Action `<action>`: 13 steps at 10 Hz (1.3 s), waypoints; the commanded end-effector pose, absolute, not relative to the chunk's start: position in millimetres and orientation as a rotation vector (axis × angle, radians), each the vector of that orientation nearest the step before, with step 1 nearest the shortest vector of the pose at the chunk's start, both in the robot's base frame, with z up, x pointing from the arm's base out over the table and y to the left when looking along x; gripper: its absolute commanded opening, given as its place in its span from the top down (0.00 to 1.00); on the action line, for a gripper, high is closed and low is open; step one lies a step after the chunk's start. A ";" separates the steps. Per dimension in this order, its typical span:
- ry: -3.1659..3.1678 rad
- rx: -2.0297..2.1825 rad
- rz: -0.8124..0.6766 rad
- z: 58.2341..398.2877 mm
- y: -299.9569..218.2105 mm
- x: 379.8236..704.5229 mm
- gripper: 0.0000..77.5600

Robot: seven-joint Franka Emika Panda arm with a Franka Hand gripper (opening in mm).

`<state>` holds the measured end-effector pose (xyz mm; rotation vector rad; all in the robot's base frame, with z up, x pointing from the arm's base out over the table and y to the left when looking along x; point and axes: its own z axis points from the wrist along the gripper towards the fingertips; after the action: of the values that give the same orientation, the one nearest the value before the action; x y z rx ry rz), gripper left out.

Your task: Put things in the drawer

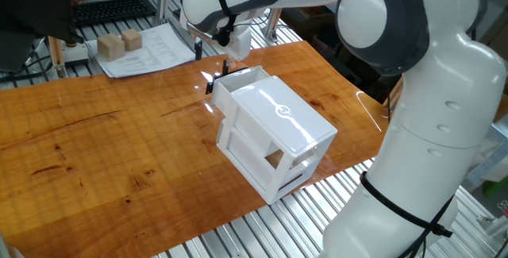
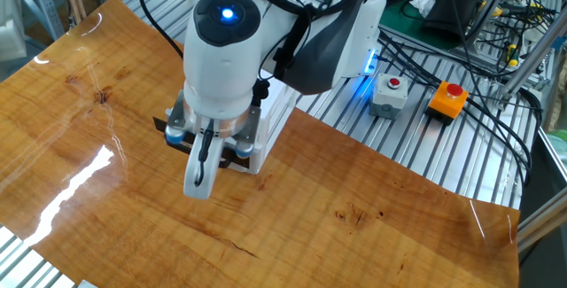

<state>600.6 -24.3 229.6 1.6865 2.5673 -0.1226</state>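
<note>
The white cabinet (image 1: pixel 279 123) stands mid-table with its round logo on top. Its drawer (image 1: pixel 238 82) sticks out a little toward the far left, black handle (image 1: pixel 209 86) at the front. My gripper (image 1: pixel 211 58) hangs just above the handle end, its two dark fingers apart with nothing between them. A small tan shape (image 1: pixel 274 159) shows through the cabinet's side opening; I cannot tell whether it is the cube. In the other fixed view my arm's wrist covers most of the cabinet (image 2: pixel 276 115), and the gripper's white body hangs before the drawer front.
Two larger wooden blocks (image 1: pixel 111 46) (image 1: pixel 132 40) rest on a paper sheet (image 1: pixel 155 51) at the far left corner, with a keyboard (image 1: pixel 111 9) behind. Button boxes (image 2: pixel 390 93) (image 2: pixel 446 100) and cables lie on the metal frame past the table edge.
</note>
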 end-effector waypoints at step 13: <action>2.577 1.678 -0.168 220.5 -30.0 553.9 0.00</action>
<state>564.9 -28.1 229.1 1.6688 2.5635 -0.1481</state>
